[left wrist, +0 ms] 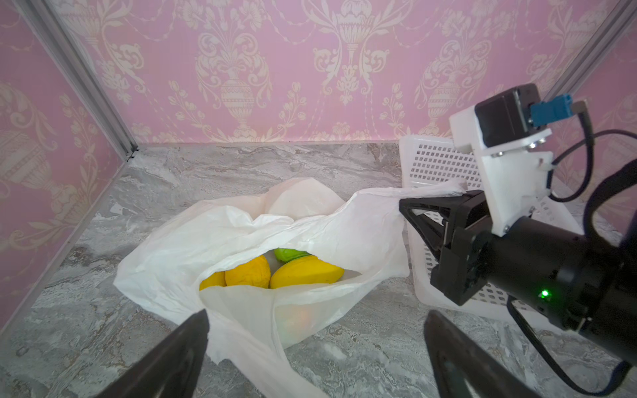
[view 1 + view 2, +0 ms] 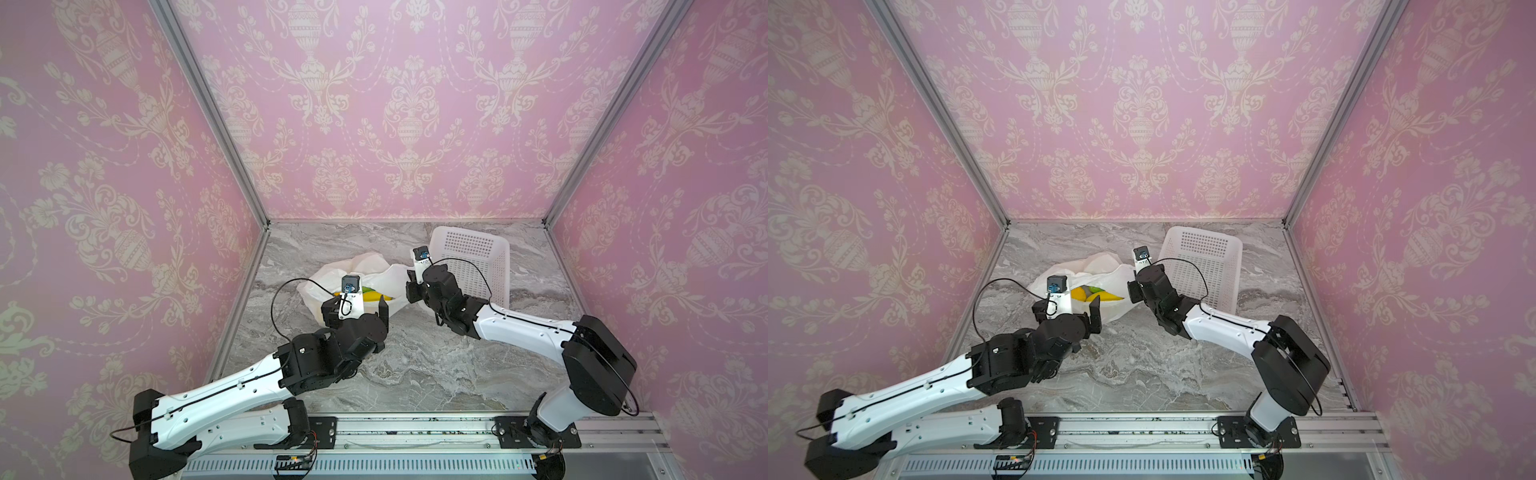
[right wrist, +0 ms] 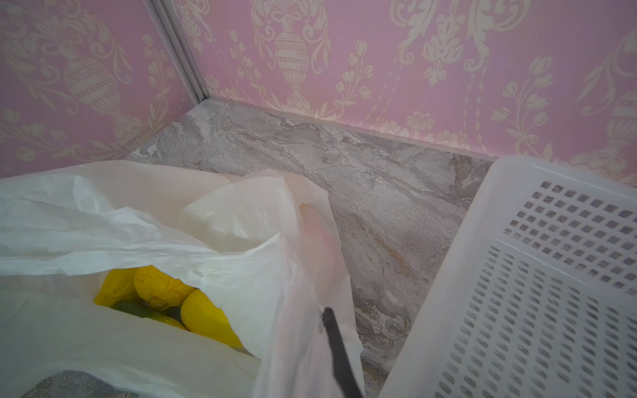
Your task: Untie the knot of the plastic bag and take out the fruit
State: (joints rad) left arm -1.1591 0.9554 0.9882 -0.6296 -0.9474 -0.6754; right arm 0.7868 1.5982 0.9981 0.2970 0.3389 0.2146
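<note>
White plastic bag (image 1: 206,241) lies open just beside the basket (image 2: 469,249), with yellow and green fruit (image 1: 303,274) inside. We see the right gripper (image 1: 413,206) pinching the bag's basket-side edge, while the left gripper (image 1: 317,314) is spread wide and empty on the bag's side away from the basket.

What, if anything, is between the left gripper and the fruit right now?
Only the plastic bag itself: its near wall lies between the open left gripper and the fruit, and a fold overhangs part of the mouth. The right gripper is shut on one edge.
</note>
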